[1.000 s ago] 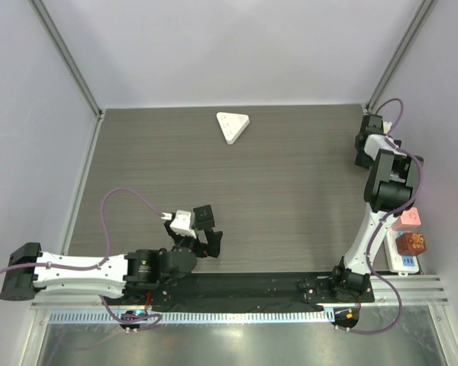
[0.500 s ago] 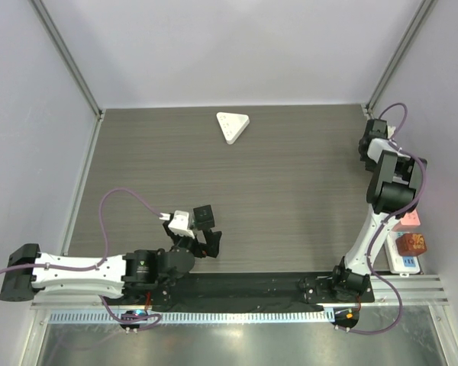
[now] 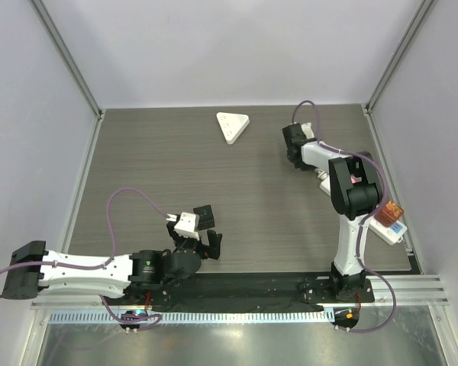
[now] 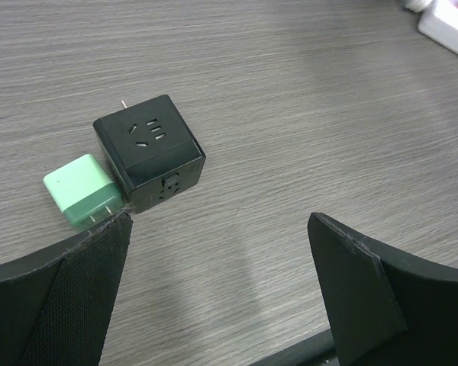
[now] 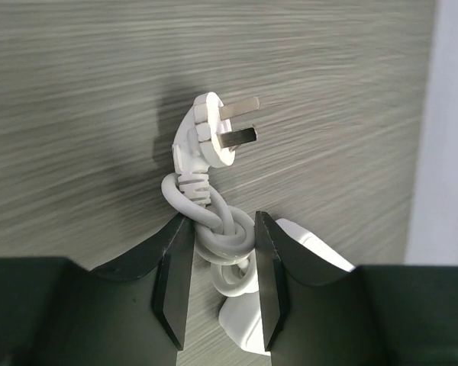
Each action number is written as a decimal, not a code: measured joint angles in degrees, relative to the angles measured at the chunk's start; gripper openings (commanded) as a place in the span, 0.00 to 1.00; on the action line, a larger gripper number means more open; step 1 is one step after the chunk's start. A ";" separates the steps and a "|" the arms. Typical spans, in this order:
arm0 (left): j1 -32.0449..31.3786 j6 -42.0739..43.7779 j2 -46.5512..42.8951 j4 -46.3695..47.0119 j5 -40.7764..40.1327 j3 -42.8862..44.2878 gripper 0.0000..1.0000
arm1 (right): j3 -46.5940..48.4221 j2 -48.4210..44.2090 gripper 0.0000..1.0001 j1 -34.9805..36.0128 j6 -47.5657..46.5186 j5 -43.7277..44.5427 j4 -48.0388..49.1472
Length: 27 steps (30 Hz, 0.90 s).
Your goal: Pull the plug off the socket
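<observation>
The black cube socket [image 4: 149, 149] sits flat with a set of holes facing up. A small green plug [image 4: 82, 191] is pressed against one of its sides, touching it, but is not plugged in. Well apart from them, on the right, a long white socket strip [image 3: 383, 230] lies slanted. An orange plug [image 3: 388, 211] is stuck in its top. Its white cord [image 5: 214, 232] is wound in a tight bundle. The white plug [image 5: 212, 136] at the cord's end shows two flat metal pins, bare.
</observation>
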 measured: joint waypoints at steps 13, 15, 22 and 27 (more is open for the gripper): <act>0.00 0.39 1.07 0.22 -0.04 0.24 0.95 | -10.36 -9.66 0.34 17.20 16.92 -18.51 8.98; 0.00 0.39 1.84 0.20 -0.04 0.39 0.95 | -10.93 -9.70 0.36 19.23 20.13 -21.70 12.28; 0.00 0.39 4.72 0.17 -0.04 2.75 0.94 | -13.73 -8.52 0.60 24.57 32.17 -32.89 24.79; -0.04 0.37 5.44 0.07 -0.04 3.50 0.93 | -14.91 -8.46 0.82 26.14 37.22 -39.52 29.83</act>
